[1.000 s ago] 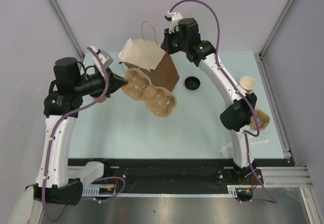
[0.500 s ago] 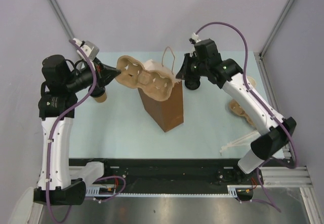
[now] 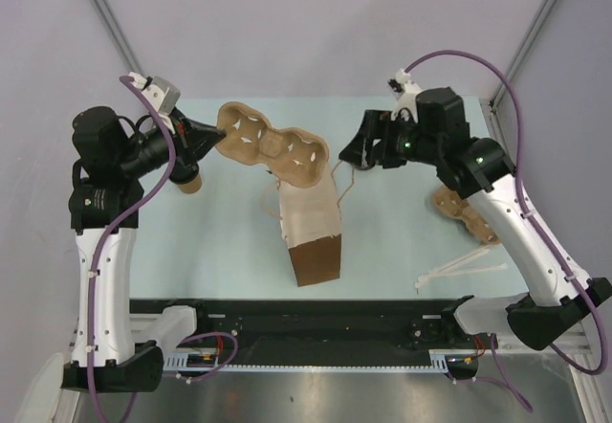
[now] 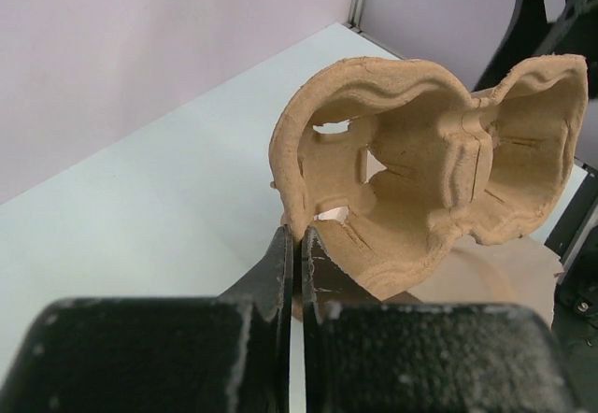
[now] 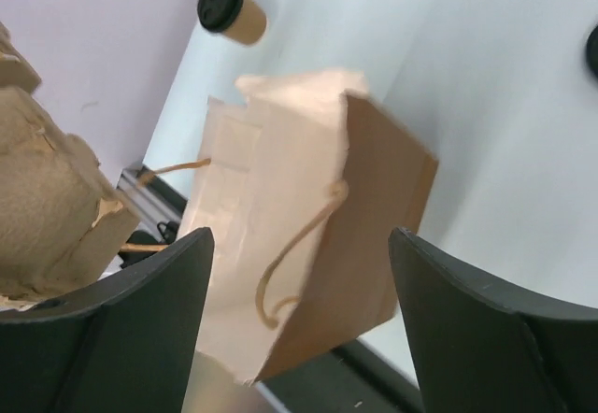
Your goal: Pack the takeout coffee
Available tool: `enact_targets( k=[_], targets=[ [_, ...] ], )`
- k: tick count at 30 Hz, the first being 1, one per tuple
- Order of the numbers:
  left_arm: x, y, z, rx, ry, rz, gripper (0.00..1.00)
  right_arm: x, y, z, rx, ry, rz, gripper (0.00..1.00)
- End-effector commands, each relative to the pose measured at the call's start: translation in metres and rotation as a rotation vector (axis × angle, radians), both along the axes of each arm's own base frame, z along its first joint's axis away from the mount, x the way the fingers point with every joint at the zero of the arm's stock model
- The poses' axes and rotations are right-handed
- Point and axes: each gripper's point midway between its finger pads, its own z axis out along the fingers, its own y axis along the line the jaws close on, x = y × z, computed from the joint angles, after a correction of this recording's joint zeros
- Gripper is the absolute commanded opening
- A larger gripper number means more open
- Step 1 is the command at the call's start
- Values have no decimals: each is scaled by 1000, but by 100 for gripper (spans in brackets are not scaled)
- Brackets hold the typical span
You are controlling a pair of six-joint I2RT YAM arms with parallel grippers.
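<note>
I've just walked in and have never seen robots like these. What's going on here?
Two robot arms are packing a takeout coffee. The left gripper is clamped on the rim of a pulp carrier tray, holding it in the air. The right gripper is open beside the paper bag, which stands upright on the table. The lidded coffee cup stands unpacked.

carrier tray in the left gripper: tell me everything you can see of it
The carrier tray is brown moulded pulp, rough: two round cup wells side by side, a narrow waist between, slits and small cut-outs in the walls. Both wells are empty. It hangs tilted in the air, its open side towards the overhead and left wrist views. The left gripper is shut on its rim at one end. From above, its free end overlaps the top of the paper bag; contact cannot be told.
</note>
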Motion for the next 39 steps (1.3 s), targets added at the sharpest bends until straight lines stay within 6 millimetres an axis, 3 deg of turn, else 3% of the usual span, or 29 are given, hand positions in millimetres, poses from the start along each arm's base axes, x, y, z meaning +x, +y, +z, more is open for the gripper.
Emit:
enact_targets(
  k=[1,3,4,10,13,15,16,18,25,39],
  targets=[
    [-5,-2,22,-18,-65,-19,0,18,-14,60,34,-330,205,82],
    [-8,-4,26,-13,-77,-42,0,24,-14,74,-35,-468,293,85],
    [-9,-5,27,-2,-86,-50,0,37,-9,65,-57,-460,328,85],
    [-19,-7,31,48,-94,-96,0,53,9,66,-35,-561,564,85],
    [-24,-3,23,80,-72,-80,0,62,26,60,-46,-603,647,84],
    [-27,-1,21,100,-64,-69,0,65,40,43,-54,-581,710,82],
    [-28,1,13,123,-40,-63,0,65,44,48,-58,-605,729,82],
    [-29,4,12,142,-35,-51,0,66,57,29,-88,-593,787,80],
    [-30,16,2,241,-24,-16,0,69,75,-16,-161,-568,894,75],
    [-9,27,7,336,-32,3,0,79,79,-79,-296,-484,947,61]
  ],
)
